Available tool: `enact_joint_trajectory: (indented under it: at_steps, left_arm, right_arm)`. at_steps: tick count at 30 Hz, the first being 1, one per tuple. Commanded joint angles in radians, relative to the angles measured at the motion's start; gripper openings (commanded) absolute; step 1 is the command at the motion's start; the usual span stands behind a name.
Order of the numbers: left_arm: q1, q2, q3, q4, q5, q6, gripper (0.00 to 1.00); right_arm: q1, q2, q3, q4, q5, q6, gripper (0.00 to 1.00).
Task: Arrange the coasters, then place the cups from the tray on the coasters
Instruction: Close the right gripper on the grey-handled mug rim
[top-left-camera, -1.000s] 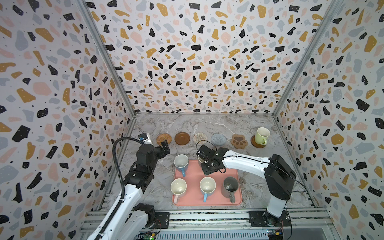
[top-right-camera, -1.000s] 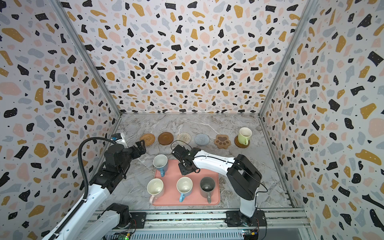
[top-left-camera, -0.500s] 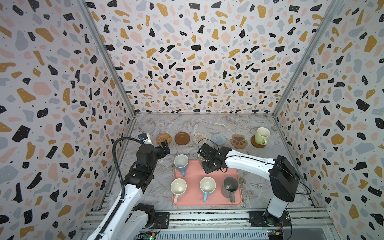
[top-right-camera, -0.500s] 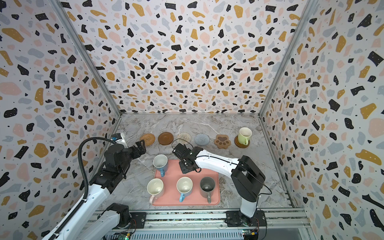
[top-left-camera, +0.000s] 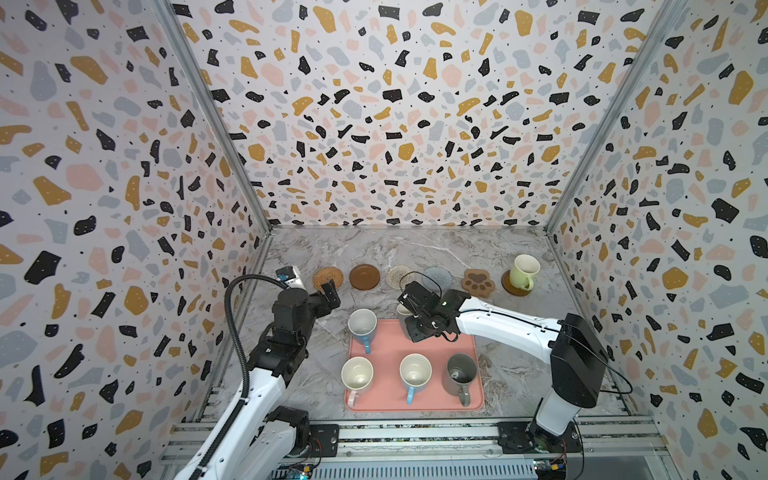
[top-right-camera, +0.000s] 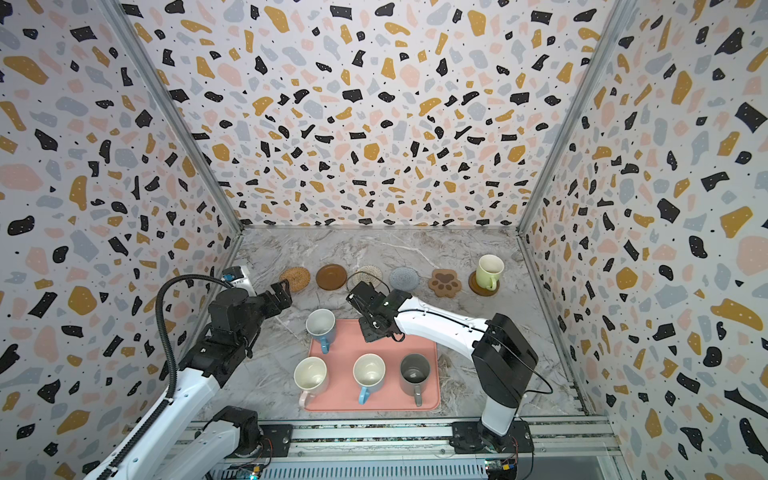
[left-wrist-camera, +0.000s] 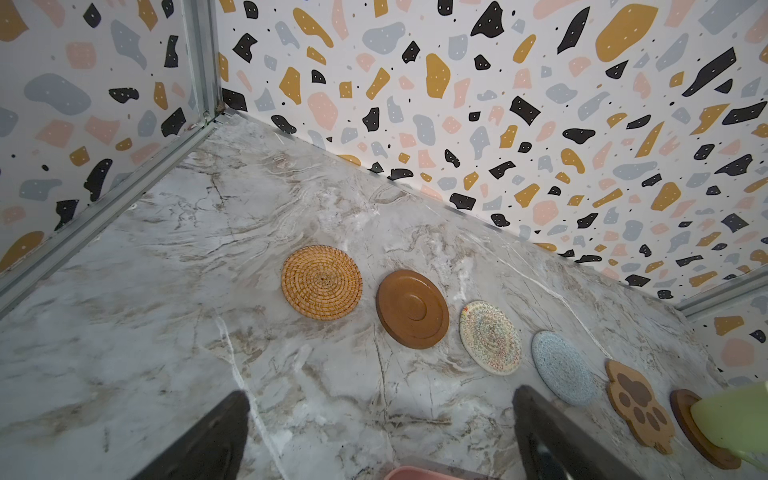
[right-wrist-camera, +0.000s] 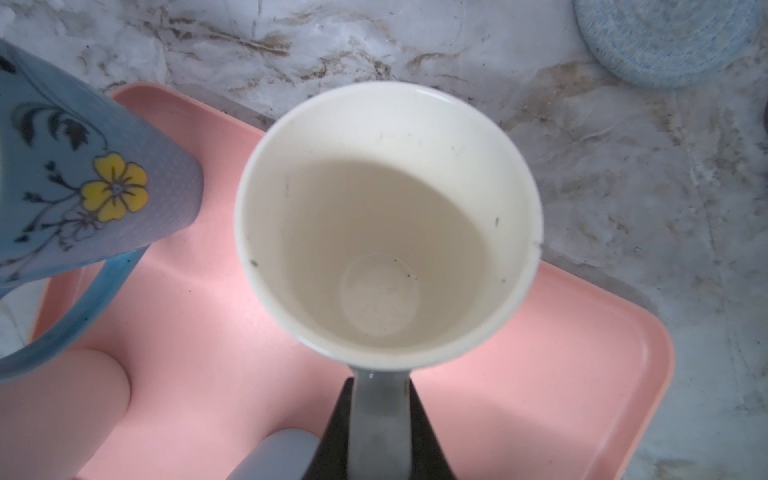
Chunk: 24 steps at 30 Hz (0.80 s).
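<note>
Our right gripper (right-wrist-camera: 380, 419) clamps the handle of the grey ceramic mug with cream inside (right-wrist-camera: 386, 216), upright at the twelve o'clock edge of the salmon-pink rectangular tray (right-wrist-camera: 540, 374), likely to carry it level to the light-blue woven round coaster (right-wrist-camera: 665, 37) at one o'clock. Our left gripper (left-wrist-camera: 378, 415) hangs aside, jaws apart.

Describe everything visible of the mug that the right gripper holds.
The grey-handled mug looks like glazed ceramic: cream inside, empty, with dark specks. It is upright, mouth up, over the pink tray's back edge. The right gripper is shut on its grey handle. Whether its base rests on the tray is hidden.
</note>
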Motion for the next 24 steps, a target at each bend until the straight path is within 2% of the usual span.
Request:
enact_joint_trajectory:
  at_steps: [1, 15, 21, 24]
  left_arm:
    - [-0.004, -0.014, -0.012, 0.029, 0.006, -0.005, 1.0]
    - [-0.004, -0.008, -0.013, 0.035, 0.015, -0.005, 1.0]
    - [-0.004, -0.006, -0.017, 0.035, 0.017, -0.005, 0.99]
    - [-0.004, -0.01, -0.022, 0.04, 0.017, -0.006, 1.0]
  right_arm:
    - [-0.004, -0.07, -0.007, 0.025, 0.021, -0.004, 0.05]
    - [-0.003, -0.042, -0.114, 0.033, -0.021, 0.002, 0.06]
    - [-0.003, -0.019, -0.119, 0.013, 0.001, 0.002, 0.09]
    - [-0.003, -0.025, -0.12, 0.018, 0.011, 0.002, 0.14]
